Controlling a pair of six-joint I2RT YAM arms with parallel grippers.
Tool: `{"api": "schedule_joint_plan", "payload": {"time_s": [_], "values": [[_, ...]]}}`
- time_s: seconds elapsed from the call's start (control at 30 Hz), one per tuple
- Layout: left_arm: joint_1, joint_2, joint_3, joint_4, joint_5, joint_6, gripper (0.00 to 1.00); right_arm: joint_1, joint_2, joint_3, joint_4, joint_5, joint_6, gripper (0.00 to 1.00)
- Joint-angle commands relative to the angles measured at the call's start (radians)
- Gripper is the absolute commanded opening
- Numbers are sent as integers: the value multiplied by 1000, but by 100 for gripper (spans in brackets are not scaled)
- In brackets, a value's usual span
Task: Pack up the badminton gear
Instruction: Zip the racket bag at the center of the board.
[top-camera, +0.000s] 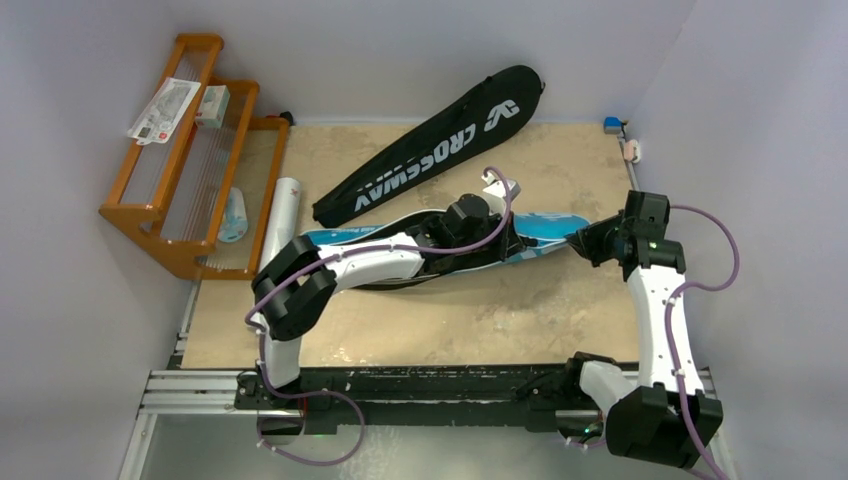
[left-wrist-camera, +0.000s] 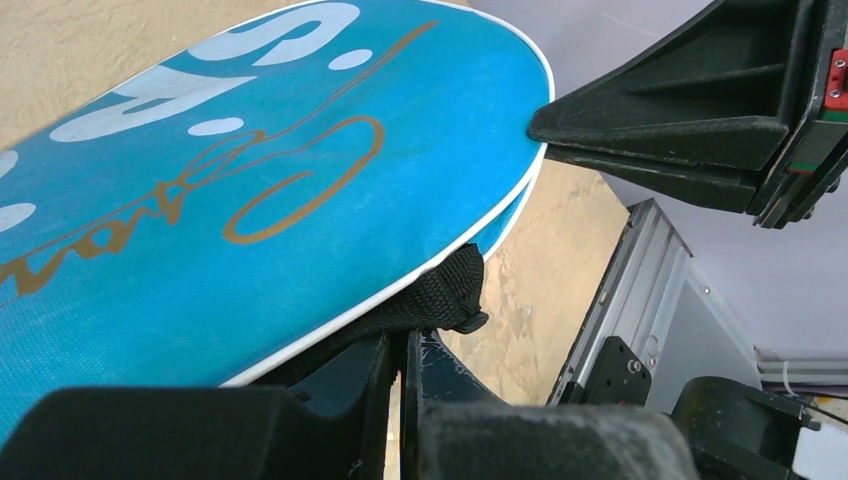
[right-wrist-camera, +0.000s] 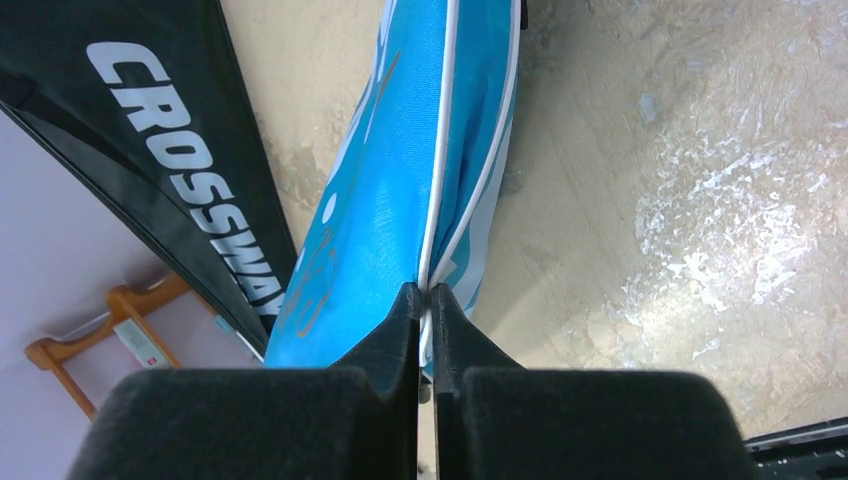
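Note:
The blue cover (top-camera: 545, 228) lies across the middle of the table, its open edge trimmed in white piping (right-wrist-camera: 438, 150). My right gripper (right-wrist-camera: 425, 292) is shut on that piping at the cover's right end and also shows in the top view (top-camera: 582, 238). My left gripper (left-wrist-camera: 405, 335) is shut at the same end, its tips pinching the lower edge of a black webbing tab (left-wrist-camera: 445, 295) under the cover's rim. The black CROSSWAY cover (top-camera: 430, 145) lies diagonally behind. A white tube (top-camera: 283, 215) lies at the left. Rackets and shuttlecocks are not visible.
The orange wooden rack (top-camera: 190, 150) stands at the left edge with papers on top. A small blue and white object (top-camera: 615, 125) sits at the far right corner. The metal rail (top-camera: 200, 390) runs along the near edge.

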Motion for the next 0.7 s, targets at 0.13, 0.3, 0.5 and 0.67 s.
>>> {"api": "schedule_joint_plan", "payload": {"time_s": [0.13, 0.3, 0.5, 0.67], "values": [[21, -114, 6, -297, -174, 103, 0, -10, 28, 125, -50, 140, -58, 0], [27, -156, -25, -388, -157, 138, 0, -12, 29, 136, -55, 163, -65, 0], [58, -176, -87, -384, -13, 139, 0, -13, 30, 130, -45, 185, -72, 0], [77, -182, -127, -442, -67, 145, 0, -13, 25, 138, -55, 228, -77, 0]]}}
